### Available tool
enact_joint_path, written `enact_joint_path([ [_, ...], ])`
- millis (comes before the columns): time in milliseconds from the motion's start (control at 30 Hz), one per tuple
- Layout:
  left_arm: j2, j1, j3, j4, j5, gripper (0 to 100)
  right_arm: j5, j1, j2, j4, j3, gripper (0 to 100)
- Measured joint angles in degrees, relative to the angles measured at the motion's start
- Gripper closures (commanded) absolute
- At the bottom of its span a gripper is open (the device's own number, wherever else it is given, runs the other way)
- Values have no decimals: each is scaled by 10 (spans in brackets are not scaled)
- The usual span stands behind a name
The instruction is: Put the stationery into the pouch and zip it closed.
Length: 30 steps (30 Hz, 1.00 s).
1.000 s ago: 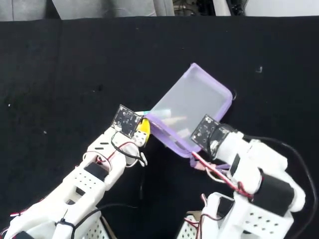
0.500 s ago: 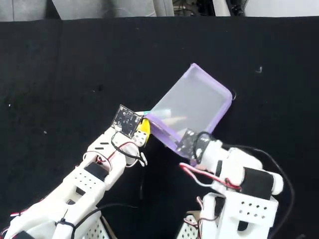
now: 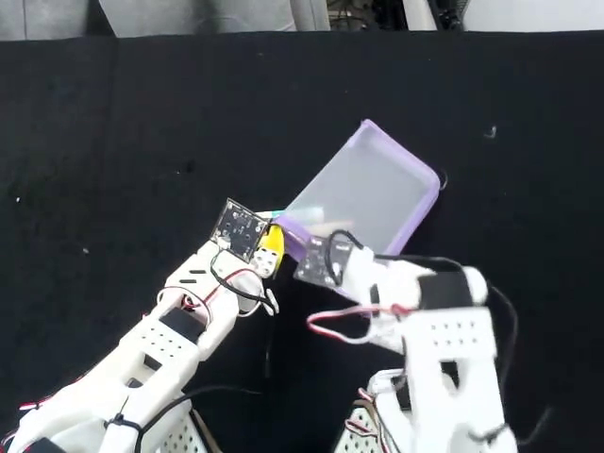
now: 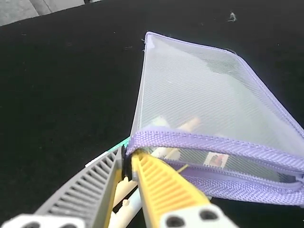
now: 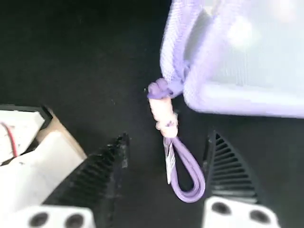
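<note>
As stationery (image 4: 162, 123) shows inside, the translucent pouch (image 4: 204, 90) is purple-edged.

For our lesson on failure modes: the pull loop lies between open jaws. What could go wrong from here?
1. The right gripper is open around the limp pull loop; closing could pinch only its thin cord and slip.
2. The left gripper clamps just the pouch corner; a zip tug might pull it free.

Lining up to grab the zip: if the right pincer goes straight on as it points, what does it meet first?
Most likely the purple zip pull loop, hanging between the fingers of the open right pincer. The pouch corner lies just beyond. Depth is unclear.
</note>
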Motion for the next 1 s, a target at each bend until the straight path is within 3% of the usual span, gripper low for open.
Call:
enact_joint_path([
  [233, 0, 0, 0, 0, 0, 970, -5, -14, 113, -86, 19, 758],
  [500, 0, -3, 0, 0, 0, 970, -5, -31, 116, -211, 112, 758],
  [767, 0, -4, 0, 0, 0, 970, 18, -33, 116, -222, 150, 758],
  [1000, 0, -4, 0, 0, 0, 970, 26, -22, 116, -302, 202, 761],
])
